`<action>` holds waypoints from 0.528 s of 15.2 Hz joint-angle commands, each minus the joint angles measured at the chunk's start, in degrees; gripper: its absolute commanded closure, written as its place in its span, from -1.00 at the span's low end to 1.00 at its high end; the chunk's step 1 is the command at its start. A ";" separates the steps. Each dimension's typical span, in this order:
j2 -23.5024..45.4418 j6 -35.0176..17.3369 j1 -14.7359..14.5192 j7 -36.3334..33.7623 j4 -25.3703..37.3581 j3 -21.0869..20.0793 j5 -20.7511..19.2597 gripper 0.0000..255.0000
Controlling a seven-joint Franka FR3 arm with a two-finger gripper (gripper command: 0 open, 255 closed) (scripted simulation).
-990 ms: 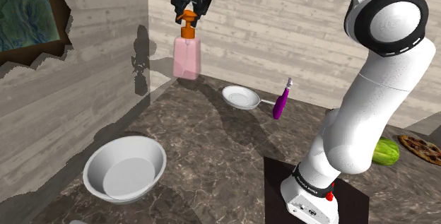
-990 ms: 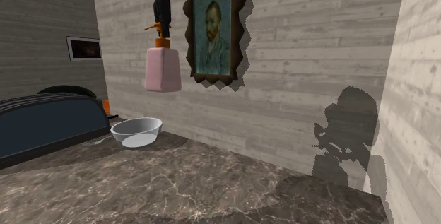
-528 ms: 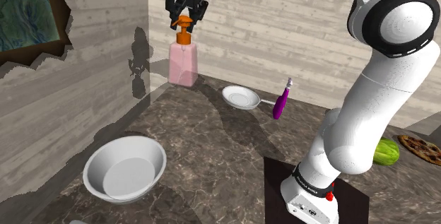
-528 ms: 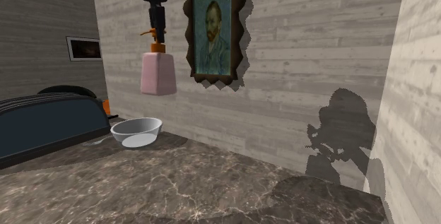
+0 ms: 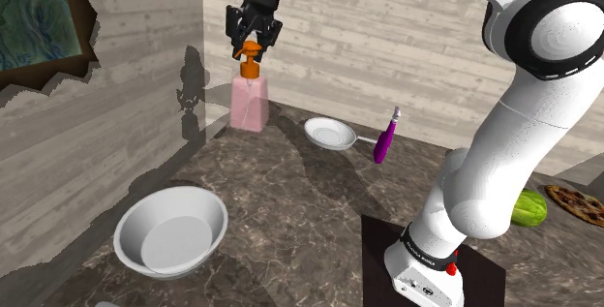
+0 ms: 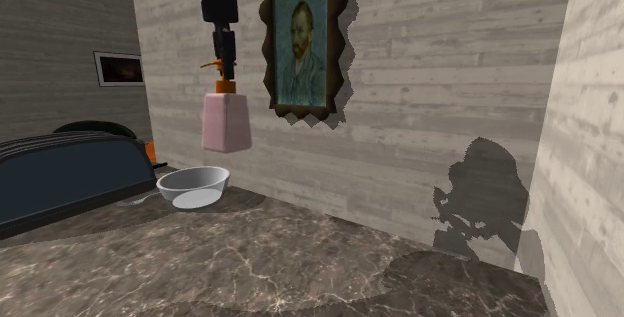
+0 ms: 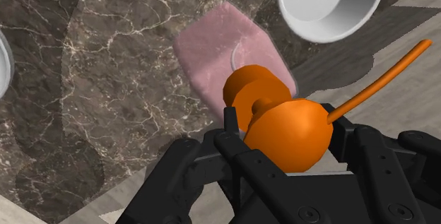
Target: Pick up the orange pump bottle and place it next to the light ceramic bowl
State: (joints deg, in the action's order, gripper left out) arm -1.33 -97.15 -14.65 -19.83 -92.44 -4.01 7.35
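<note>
shoulder view: the black gripper (image 5: 250, 47) was clamped on the orange pump head of the pump bottle (image 5: 249, 107), whose body was pink. the bottle hung upright at the far corner of the dark marble counter (image 5: 290, 203), close to the plank wall. the white bowl (image 5: 174, 224) sat near and to the left, well apart from it. a small white pan (image 5: 330, 134) lay to the bottle's right.

second exterior view: the bottle (image 6: 226, 123) hung clear of the counter under the gripper (image 6: 224, 65), above the bowl (image 6: 195, 180). a dark toaster (image 6: 60, 170) stood to the bowl's left.

wrist view: the fingers (image 7: 233, 145) pinched the orange pump, with the pink body (image 7: 222, 53) below and a white bowl (image 7: 353, 3) beyond it.

the carry step seemed in hand, the bottle lifted but not placed. the next move called for crossing to the bowl, lowering the bottle upright onto bare counter just beside the rim rather than inside it, then opening.
</note>
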 commanded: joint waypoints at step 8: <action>-1.33 -7.16 -0.06 0.84 -8.50 -0.07 0.26 1.00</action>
State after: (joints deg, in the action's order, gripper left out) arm -2.59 -103.52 -14.74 -19.16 -100.11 -4.11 7.57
